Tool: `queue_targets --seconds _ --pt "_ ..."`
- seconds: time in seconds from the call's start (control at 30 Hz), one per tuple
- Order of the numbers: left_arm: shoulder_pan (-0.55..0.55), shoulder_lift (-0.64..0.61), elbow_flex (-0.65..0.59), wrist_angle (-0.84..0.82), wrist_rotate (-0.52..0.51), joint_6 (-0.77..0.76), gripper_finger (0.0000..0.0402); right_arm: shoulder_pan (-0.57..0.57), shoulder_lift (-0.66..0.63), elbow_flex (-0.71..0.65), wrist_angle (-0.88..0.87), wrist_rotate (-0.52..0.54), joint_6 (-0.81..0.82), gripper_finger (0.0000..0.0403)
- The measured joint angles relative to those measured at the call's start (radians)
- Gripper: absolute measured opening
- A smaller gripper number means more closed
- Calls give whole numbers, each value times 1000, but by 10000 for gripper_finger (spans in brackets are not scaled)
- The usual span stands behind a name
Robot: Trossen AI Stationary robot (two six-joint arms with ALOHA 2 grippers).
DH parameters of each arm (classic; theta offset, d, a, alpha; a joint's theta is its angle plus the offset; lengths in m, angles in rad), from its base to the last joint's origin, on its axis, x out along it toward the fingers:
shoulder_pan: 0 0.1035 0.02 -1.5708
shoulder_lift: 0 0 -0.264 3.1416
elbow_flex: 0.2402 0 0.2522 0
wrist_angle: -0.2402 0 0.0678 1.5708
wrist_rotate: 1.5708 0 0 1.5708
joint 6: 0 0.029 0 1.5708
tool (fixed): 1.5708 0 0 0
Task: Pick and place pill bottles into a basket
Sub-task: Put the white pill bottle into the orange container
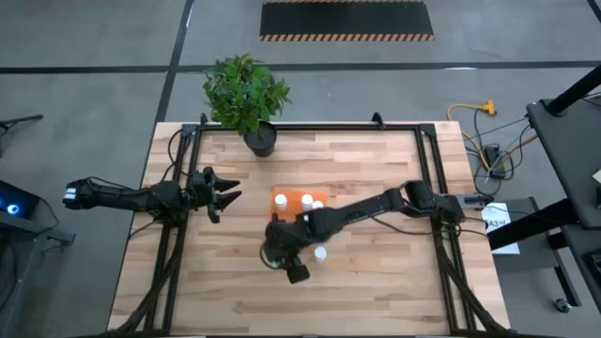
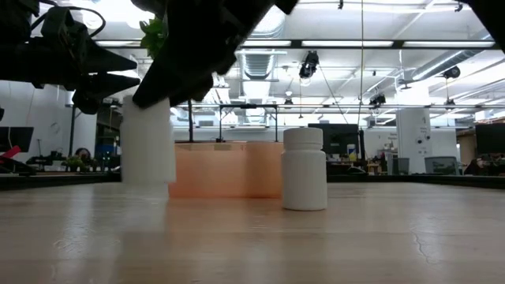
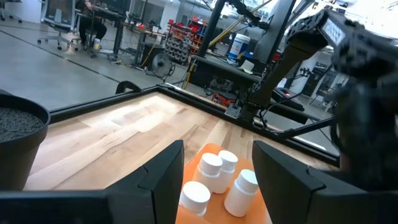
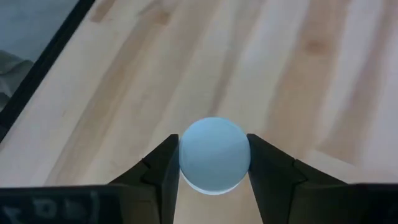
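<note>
My right gripper (image 4: 214, 163) is shut on one white pill bottle (image 4: 214, 154), near the table's middle in front of the orange basket (image 1: 285, 196). In the low view this bottle (image 2: 147, 146) hangs a little above the wood. A second pill bottle (image 2: 304, 170) stands upright on its base on the table beside it (image 1: 320, 253). Several more bottles (image 3: 217, 171) lie in the basket. My left gripper (image 3: 217, 180) waits open above the table's left side, level, facing the basket (image 3: 214, 149). My right gripper pinches the bottle between its two fingers, one on each side of its upper part (image 4: 185, 155). The fingers slant down at it from the table's right side. The bottle stays upright and is lifted clear of the table.
A potted plant in a black pot (image 1: 260, 141) stands at the table's far edge behind the basket. Black frame rails (image 1: 169, 253) run along the table's left and right sides. Bare wood (image 1: 376, 291) lies toward the near edge.
</note>
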Motion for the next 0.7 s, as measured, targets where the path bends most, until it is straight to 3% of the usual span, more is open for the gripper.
queue_targets --seconds 0.33,0.7 --pt "0 0 0 0 0 0 173 -106 -3 201 -143 8 51 142" --pt "0 1 0 0 0 0 173 -179 -94 165 -199 65 70 142"
